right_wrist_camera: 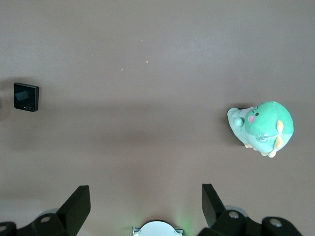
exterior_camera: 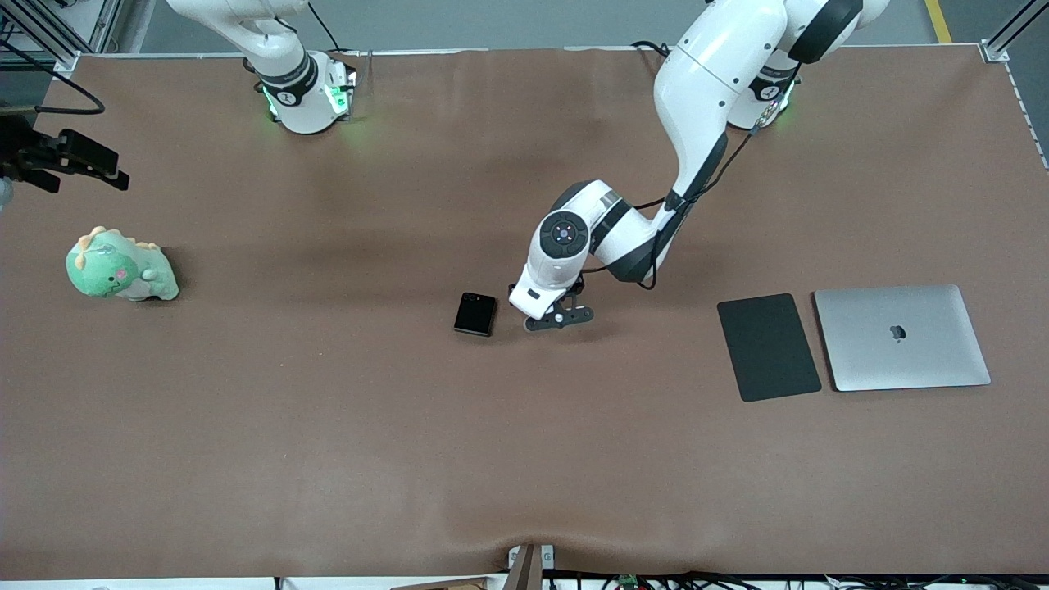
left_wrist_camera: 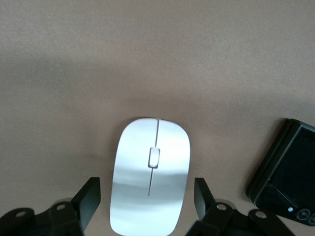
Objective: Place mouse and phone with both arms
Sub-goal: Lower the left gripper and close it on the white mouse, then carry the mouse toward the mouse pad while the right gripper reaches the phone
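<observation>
Brown matte tabletop, two arm bases along its robot edge. Mouse lies flat on the table near the middle, right under the left gripper; in the front view the gripper and wrist hide most of it. Left wrist view shows it lying lengthwise between the two spread fingers, a gap on each side, no contact visible. So the left gripper is spread wide, straddling the mouse low at the table, gripping nothing.

Phone lies flat just beside the mouse, toward the right arm's end of the table, apart from it. It also shows in the left wrist view next to one finger, and small in the right wrist view.

Left arm comes from its base and reaches down to mid-table.

Right arm waits, held high. Right gripper is up in the air over bare table near its own base, fingers apart, holding nothing.

Green plush dinosaur sits at the right arm's end of the table, well apart from the phone. Dark grey pad and closed silver laptop lie side by side at the left arm's end, the pad between the laptop and the left gripper.
</observation>
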Action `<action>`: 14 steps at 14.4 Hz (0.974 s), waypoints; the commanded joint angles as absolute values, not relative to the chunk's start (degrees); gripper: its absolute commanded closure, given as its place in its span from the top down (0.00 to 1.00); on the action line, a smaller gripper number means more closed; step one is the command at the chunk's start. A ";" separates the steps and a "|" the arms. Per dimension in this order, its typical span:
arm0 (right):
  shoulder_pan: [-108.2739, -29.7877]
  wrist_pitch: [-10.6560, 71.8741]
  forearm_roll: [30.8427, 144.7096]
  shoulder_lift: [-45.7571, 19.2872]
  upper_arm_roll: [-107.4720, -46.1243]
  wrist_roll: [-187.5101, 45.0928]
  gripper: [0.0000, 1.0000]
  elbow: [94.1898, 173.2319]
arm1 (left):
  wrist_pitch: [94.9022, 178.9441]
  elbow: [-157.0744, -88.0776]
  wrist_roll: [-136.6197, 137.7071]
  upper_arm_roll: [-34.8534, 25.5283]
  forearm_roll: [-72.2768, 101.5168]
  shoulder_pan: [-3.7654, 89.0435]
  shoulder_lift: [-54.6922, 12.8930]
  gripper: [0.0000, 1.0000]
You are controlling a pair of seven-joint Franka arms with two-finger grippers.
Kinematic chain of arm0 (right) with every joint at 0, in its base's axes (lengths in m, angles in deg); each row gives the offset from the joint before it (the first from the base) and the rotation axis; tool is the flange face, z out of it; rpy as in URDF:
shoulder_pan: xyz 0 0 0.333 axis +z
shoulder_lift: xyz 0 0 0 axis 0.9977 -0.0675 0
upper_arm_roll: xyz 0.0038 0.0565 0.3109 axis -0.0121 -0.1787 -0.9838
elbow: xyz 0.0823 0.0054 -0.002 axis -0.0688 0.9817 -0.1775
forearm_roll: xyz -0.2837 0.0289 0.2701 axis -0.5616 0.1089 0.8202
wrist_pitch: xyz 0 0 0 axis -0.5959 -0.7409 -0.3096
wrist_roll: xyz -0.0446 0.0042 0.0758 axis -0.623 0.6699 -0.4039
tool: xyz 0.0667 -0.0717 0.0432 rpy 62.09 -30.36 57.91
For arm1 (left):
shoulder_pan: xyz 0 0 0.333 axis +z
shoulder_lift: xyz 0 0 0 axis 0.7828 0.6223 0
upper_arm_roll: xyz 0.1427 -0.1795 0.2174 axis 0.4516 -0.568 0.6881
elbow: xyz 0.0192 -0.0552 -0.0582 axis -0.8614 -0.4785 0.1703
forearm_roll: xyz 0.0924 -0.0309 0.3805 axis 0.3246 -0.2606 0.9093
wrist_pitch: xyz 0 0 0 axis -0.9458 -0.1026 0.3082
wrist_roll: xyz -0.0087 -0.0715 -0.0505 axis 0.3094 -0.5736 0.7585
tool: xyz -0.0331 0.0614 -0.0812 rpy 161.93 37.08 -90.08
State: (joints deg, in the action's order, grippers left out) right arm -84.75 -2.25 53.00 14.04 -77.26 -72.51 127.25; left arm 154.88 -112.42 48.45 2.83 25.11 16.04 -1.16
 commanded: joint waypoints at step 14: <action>-82.62 1.81 52.78 -2.86 -77.41 -72.28 1.00 122.32 | 154.76 -109.61 48.85 3.73 31.61 16.53 -1.08 0.39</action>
